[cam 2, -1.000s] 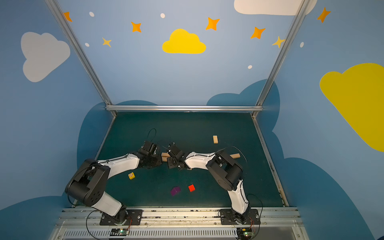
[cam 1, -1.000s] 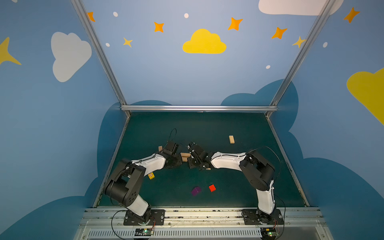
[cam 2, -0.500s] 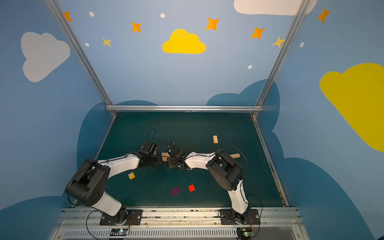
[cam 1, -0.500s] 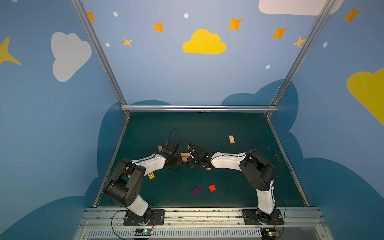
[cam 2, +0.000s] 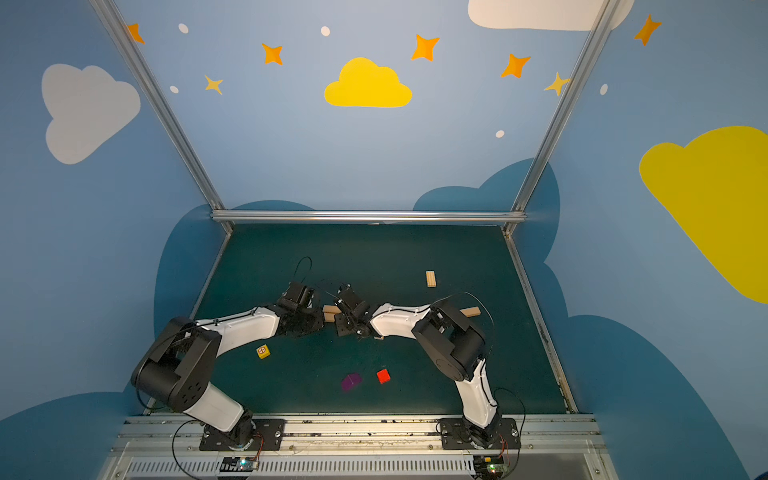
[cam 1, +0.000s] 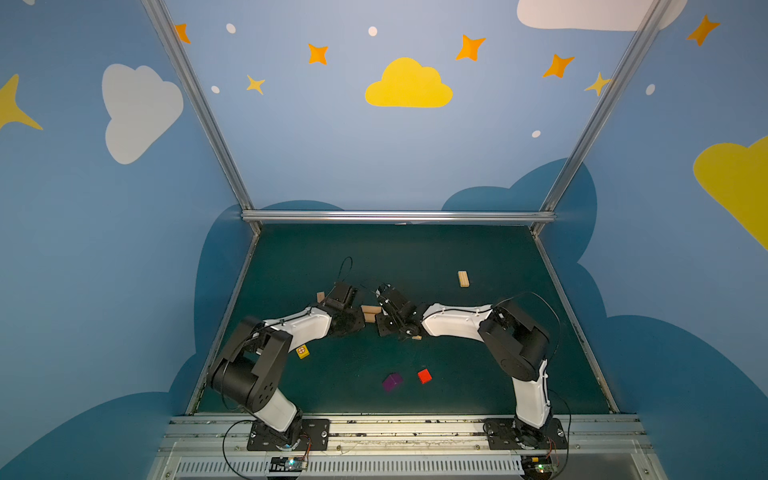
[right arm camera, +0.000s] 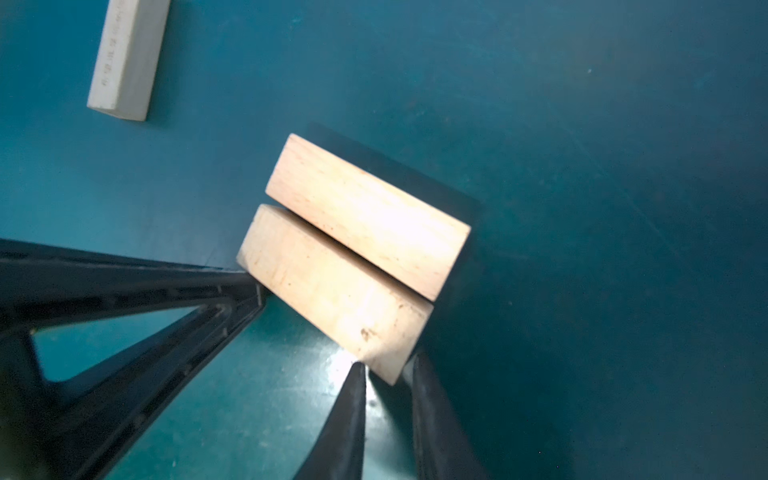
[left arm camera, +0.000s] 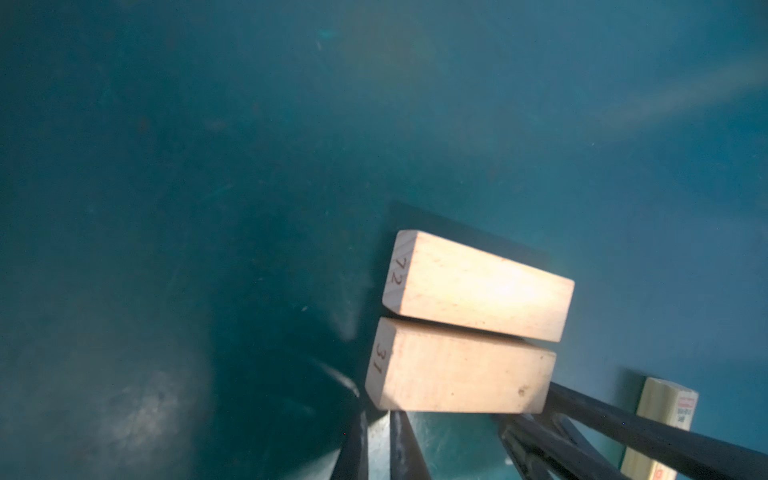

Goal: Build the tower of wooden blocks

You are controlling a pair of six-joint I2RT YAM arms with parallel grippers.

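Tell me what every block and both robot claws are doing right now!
left gripper, shut, empty, tips at plank 31's end.
right gripper, jaws slightly apart at plank 31's other end; grip unclear.
plank 31, flat on the mat beside plank 72.
plank 72, flat.
printed plank, flat, apart from the pair.
far plank, lying down, alone.
plank behind right arm, lying down.
yellow cube, loose.
purple cube, loose.
red cube, loose.

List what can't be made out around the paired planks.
Right gripper: right wrist view, unclear whether it pinches a plank corner.
Paired planks: in both top views, tiny, partly under that gripper.
Printed plank: right wrist view, cut by the frame edge, print blurred.
Half-hidden plank: in a top view, end behind the right arm.
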